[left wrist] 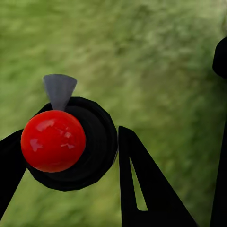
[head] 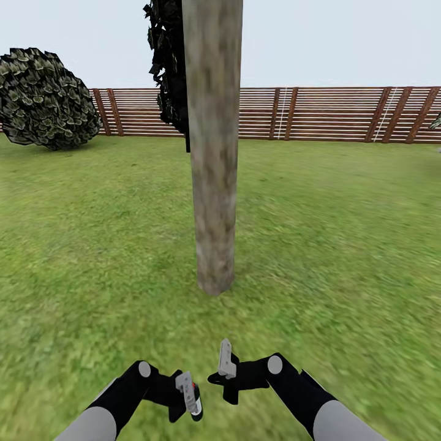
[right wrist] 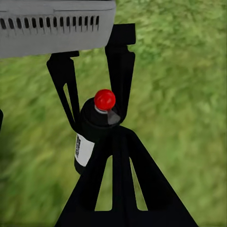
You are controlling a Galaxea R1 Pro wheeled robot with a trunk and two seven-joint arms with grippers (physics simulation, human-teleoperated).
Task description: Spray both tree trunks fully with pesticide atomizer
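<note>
left gripper (head: 184, 399): clamped on atomizer (right wrist: 93, 135) — red cap up
right gripper (head: 228, 375): fingers together, nothing held
tree trunk (head: 213, 153): 12 o'clock, near

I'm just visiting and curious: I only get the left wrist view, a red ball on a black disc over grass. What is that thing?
Observer: It is the top of the atomizer, which the right wrist view shows from the side as a black bottle with a white label.
Operator: Is it lying on the grass?
Observer: No, the left gripper holds it above the lawn.
Operator: Anything ahead?
Observer: In the head view, a thick tree trunk stands straight ahead.
</note>
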